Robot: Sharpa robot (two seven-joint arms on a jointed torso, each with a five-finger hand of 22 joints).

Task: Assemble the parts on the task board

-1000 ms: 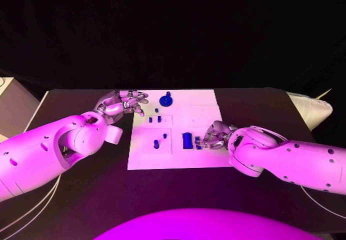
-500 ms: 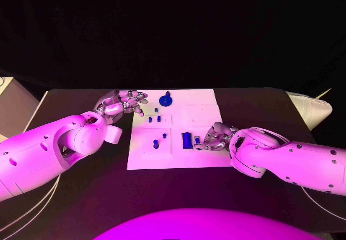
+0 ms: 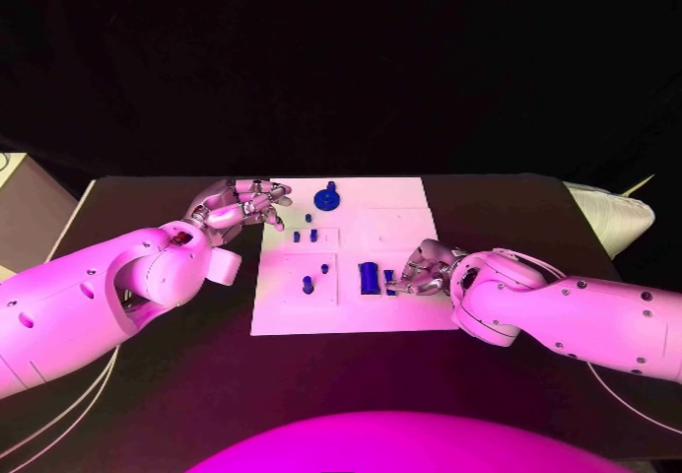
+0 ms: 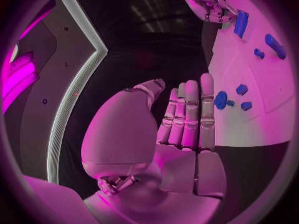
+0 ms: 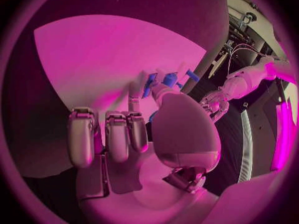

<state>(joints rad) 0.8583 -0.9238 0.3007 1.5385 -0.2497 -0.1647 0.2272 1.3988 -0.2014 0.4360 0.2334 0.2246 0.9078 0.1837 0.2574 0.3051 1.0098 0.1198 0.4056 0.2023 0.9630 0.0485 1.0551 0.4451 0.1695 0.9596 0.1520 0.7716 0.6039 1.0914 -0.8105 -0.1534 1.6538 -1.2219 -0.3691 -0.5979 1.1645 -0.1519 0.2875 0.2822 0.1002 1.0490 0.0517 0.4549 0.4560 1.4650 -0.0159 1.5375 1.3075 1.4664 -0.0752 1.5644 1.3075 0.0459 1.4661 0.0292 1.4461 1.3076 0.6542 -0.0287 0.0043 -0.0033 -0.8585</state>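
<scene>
The white task board (image 3: 405,222) lies mid-table. On it are a blue round gear (image 3: 327,199), small pegs (image 3: 305,236), a single peg (image 3: 307,285) and an upright blue block (image 3: 369,277). My right hand (image 3: 421,268) hovers over the board's right side, its thumb and a finger closed around a small blue part (image 3: 389,287) beside the block; the part (image 5: 151,84) also shows between the fingertips in the right wrist view. My left hand (image 3: 241,205) hovers at the board's far left edge, its fingers (image 4: 190,114) straight and holding nothing, close to the gear (image 4: 221,99).
The black table (image 3: 341,374) surrounds the board with free room at the front. A pale box (image 3: 29,197) stands off the table's left edge and a white object (image 3: 614,217) off its right edge.
The right hand's fingers have shifted slightly around the small blue part. The left hand and the other parts have not moved.
</scene>
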